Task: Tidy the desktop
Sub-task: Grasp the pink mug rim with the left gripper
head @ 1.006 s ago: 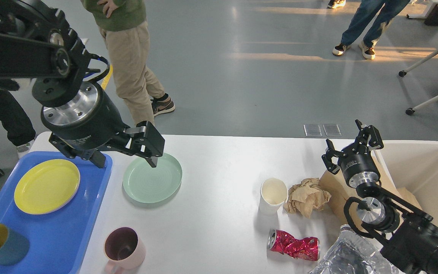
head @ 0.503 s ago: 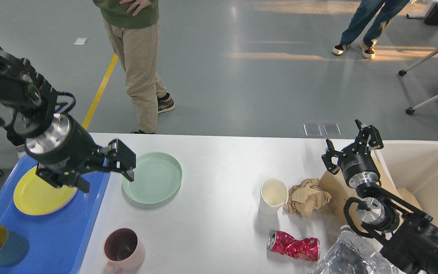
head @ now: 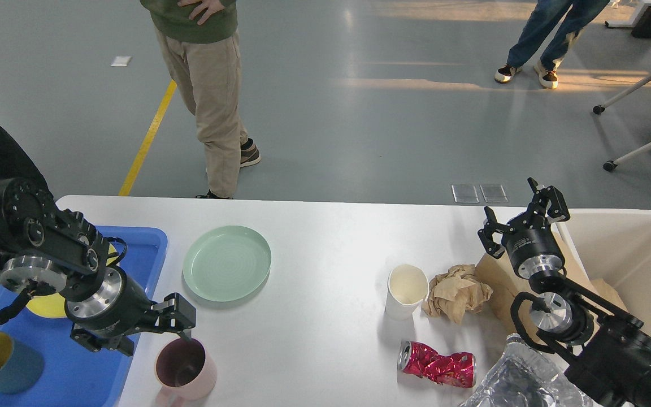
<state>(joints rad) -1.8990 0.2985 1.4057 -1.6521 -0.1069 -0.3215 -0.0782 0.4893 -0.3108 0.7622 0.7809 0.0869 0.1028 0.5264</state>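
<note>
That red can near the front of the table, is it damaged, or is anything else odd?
Yes. The red can lies on its side, crushed and dented, on the desktop. Just behind it sits crumpled brown paper.

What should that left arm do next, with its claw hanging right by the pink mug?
Probably lower the left end effector a little and close on the rim of the pink mug. It hangs open just above that rim, holding nothing, and the mug sits on the desktop right beside the blue tray, where dishes are gathered.
</note>
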